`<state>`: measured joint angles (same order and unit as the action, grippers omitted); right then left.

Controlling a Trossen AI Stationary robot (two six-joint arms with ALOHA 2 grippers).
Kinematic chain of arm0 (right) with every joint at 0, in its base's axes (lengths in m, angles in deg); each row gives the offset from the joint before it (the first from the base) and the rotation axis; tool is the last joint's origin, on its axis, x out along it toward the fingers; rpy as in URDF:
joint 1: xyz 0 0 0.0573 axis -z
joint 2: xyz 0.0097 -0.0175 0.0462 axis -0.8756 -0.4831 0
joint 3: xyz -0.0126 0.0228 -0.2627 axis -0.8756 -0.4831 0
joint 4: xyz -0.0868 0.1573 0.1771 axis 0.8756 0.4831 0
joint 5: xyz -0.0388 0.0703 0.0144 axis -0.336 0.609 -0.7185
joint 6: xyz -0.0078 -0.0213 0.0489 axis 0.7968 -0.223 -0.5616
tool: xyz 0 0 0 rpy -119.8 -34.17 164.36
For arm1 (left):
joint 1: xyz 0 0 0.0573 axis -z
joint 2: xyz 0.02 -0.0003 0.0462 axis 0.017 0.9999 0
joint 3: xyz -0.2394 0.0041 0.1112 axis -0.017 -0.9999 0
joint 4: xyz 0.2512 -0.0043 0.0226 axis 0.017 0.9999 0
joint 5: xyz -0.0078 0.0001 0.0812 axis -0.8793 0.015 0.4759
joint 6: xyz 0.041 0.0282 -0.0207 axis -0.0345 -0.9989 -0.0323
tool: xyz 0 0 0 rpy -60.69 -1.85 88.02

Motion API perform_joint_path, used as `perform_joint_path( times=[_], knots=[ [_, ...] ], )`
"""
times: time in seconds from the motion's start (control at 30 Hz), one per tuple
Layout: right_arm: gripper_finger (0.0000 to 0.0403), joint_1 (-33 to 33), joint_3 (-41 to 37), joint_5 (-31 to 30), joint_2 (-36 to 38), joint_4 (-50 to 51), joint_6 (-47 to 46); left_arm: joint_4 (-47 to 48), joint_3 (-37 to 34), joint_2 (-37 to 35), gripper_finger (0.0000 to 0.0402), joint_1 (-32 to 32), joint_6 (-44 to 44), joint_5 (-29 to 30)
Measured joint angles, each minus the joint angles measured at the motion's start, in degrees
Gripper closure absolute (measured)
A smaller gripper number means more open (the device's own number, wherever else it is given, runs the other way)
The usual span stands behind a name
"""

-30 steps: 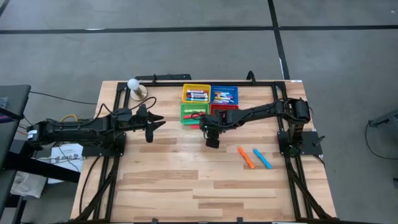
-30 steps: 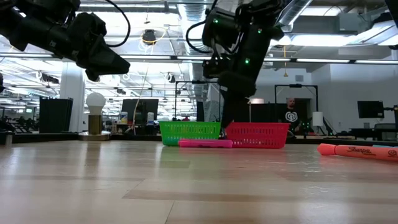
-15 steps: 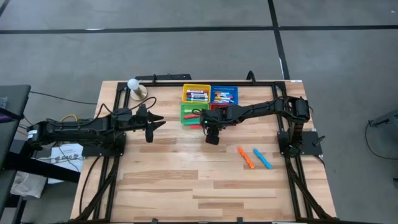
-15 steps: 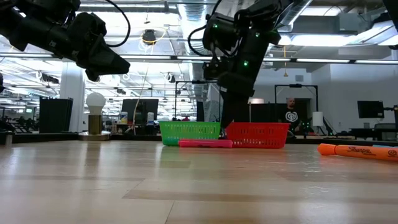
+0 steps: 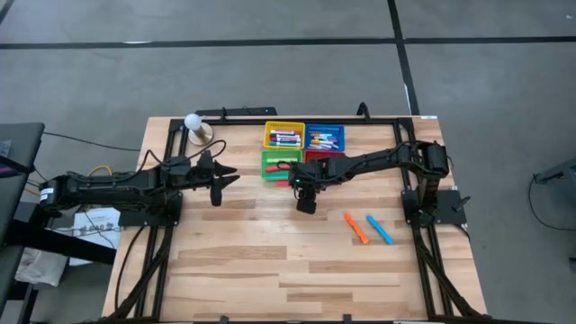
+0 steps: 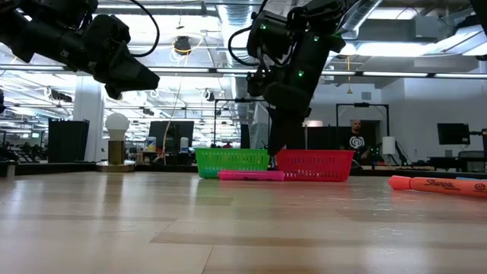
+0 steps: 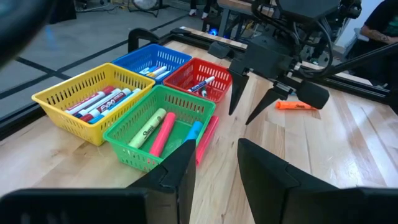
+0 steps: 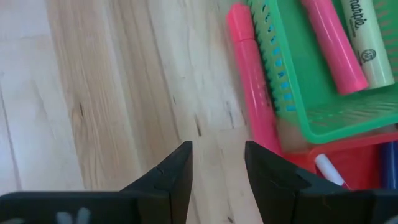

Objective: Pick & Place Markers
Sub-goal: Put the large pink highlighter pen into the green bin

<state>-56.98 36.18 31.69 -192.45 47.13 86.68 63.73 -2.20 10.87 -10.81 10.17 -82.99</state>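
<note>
A pink marker (image 8: 252, 93) lies flat on the table along the near wall of the green basket (image 5: 281, 165). My right gripper (image 8: 217, 152) hangs open just above the table beside that marker, pointing steeply down, with nothing between its fingers. An orange marker (image 5: 356, 228) and a blue marker (image 5: 379, 229) lie on the table toward the right. The yellow basket (image 7: 93, 102), blue basket (image 7: 152, 59), red basket (image 7: 199, 78) and green basket hold more markers. My left gripper (image 5: 229, 177) waits open, raised above the table's left part.
The four mesh baskets stand together at the far middle of the table. A small lamp with a white globe (image 5: 193, 123) stands at the far left. Dark frame rails (image 5: 162, 234) run along the table's left and right sides. Bare wood (image 5: 270, 261) covers the near half.
</note>
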Motion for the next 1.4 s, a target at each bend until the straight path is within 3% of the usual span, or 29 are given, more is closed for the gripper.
perform_joint_path(
  times=[0.73, 1.07, 1.4],
  knots=[
    [0.0265, -0.3, 0.0, -0.2, 0.0, 0.1, -1.3, -0.1, 0.0, 0.0, 0.0284, 0.0, 0.0, 0.0],
    [0.0262, -0.3, 2.7, 0.6, -7.7, 1.6, -4.1, -0.2, 0.0, 0.0, 0.0284, 0.0, 0.0, 0.0],
    [0.0263, -1.5, 6.1, 0.1, -8.0, 4.5, -3.8, -1.1, 0.1, 0.7, 0.0284, 0.0, -0.3, 0.0]
  ],
)
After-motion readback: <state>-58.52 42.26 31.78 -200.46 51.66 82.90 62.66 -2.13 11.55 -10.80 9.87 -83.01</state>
